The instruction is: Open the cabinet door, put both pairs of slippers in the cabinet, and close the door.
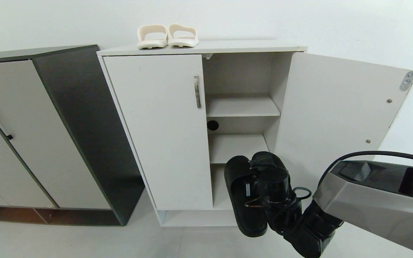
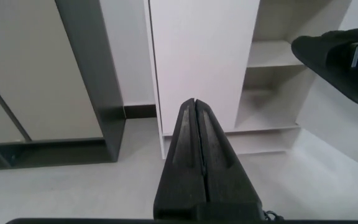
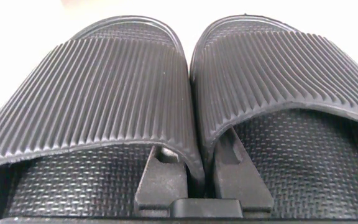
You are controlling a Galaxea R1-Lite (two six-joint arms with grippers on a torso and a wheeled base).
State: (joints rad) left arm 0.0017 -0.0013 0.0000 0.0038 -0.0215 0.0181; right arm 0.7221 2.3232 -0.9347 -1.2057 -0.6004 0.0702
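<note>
White wall and pale floor frame the white cabinet point(image 1: 156, 136), its right door point(image 1: 335, 114) open. Right gripper point(image 3: 199, 180) clamps the black slippers point(image 1: 246, 197) at 5 o'clock before the opening; strap label point(image 1: 246, 189) unreadable. Cream slippers point(image 1: 167, 36) rest on top at 12 o'clock. Left gripper point(image 2: 195, 106) closed, empty.

The white cabinet point(image 1: 149, 125) stands on the pale floor point(image 1: 84, 240), with its right door point(image 1: 335, 114) open. On its top, toward the left, a pair of cream slippers point(image 1: 167, 36) lies side by side. A dark grey cabinet point(image 1: 48, 136) stands on the floor just to its left.
</note>
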